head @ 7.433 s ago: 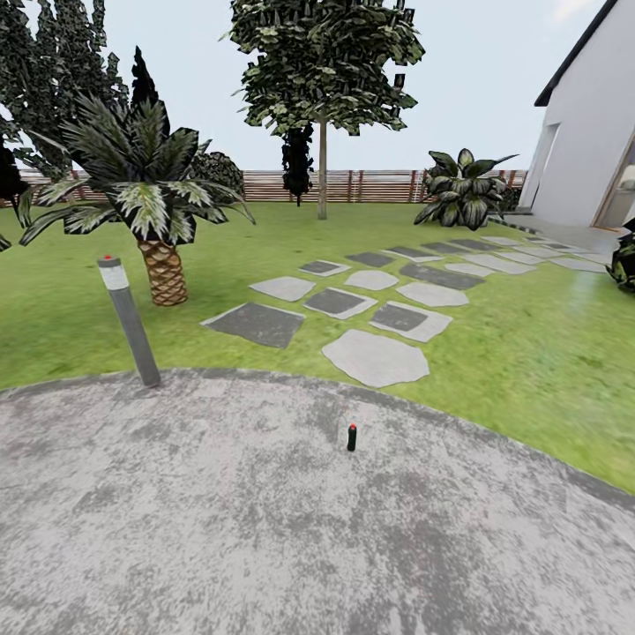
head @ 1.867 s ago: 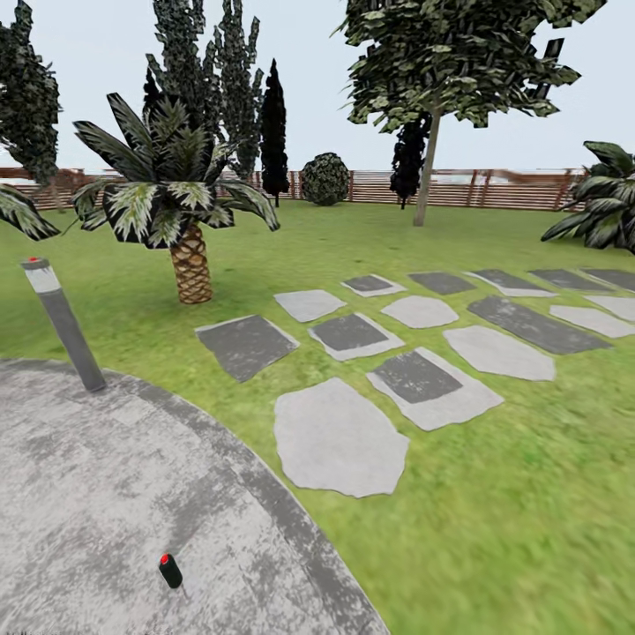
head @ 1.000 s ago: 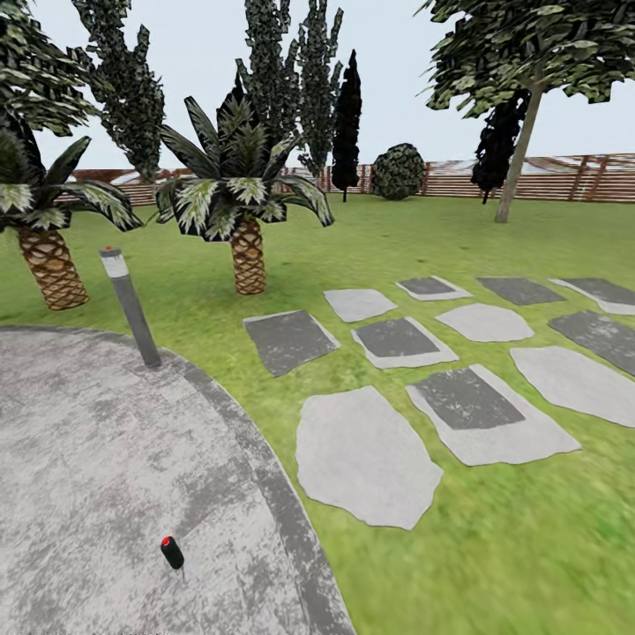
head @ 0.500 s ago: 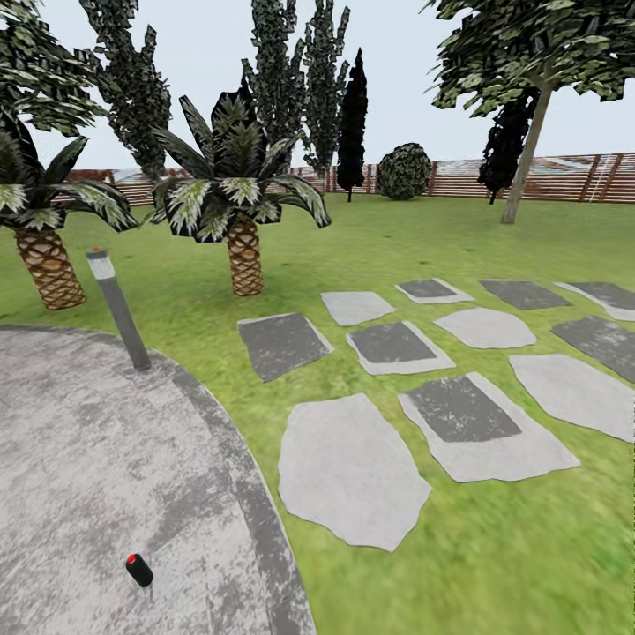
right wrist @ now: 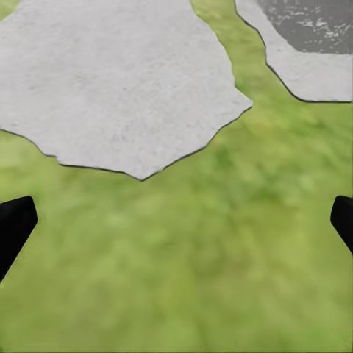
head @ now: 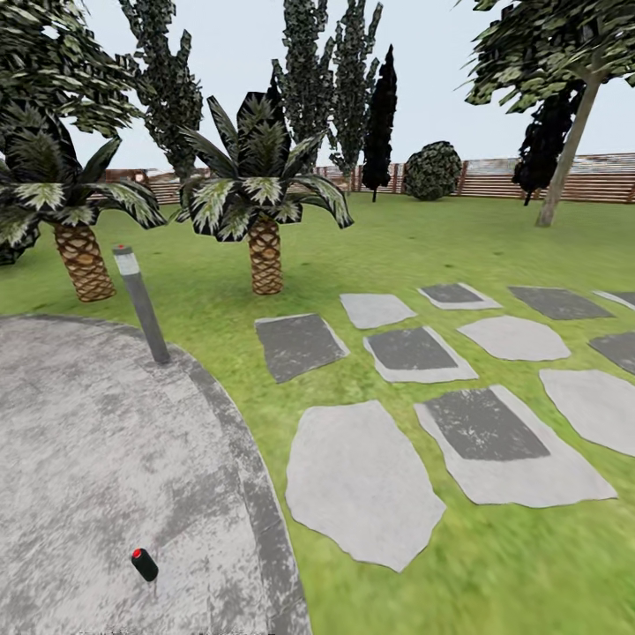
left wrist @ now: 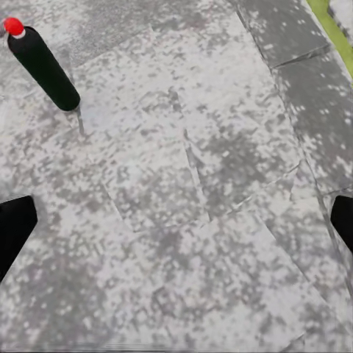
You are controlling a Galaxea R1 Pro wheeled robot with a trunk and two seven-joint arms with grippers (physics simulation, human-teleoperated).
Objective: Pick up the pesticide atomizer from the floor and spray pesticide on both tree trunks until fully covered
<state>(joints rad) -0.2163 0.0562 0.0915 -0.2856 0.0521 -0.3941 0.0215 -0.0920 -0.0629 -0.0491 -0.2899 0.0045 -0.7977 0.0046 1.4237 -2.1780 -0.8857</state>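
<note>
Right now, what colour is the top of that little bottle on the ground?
Bright red, on the black pesticide atomizer; clearest in the left wrist view.

Pesticide atomizer stands on the paved circle at 7 o'clock, bollard behind it, stepping stones right, 1 tree at 2 o'clock.

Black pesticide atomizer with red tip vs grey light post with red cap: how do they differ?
The black pesticide atomizer with red tip is short and all dark; the grey light post with red cap is far taller, with a pale band under its cap. The atomizer stands out on the grey paving; the post rises at the paving's edge beside the grass. Both lean and carry a red top.
</note>
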